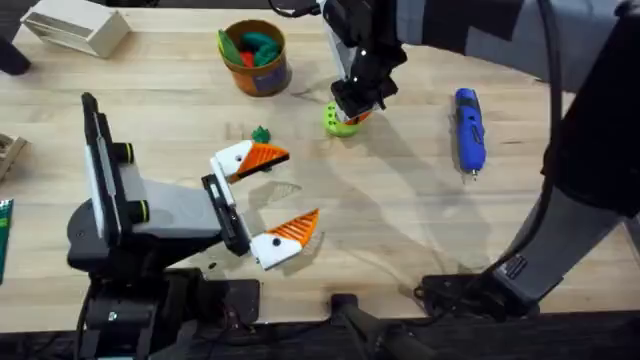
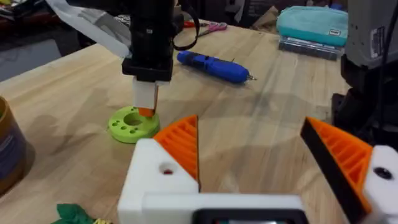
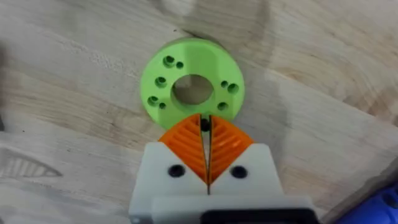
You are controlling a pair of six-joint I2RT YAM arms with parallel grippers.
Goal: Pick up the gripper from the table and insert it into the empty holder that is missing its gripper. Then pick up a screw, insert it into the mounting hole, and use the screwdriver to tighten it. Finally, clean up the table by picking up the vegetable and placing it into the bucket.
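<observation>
Right hand [image 3: 205, 124] pinched over green ring [image 3: 192, 87]

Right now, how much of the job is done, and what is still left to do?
Looks done: both white holders on the left gripper carry orange fingers. In hand: the right gripper is shut at the lime-green ring, pinching something small and dark, maybe a screw. Left: the blue screwdriver lies untouched on the table, and the vegetable is outside the bucket.

Blue screwdriver [image 1: 468, 130] flat on the table [image 1: 400, 220] — orange bucket [image 1: 257, 57] upright, well apart.
</observation>
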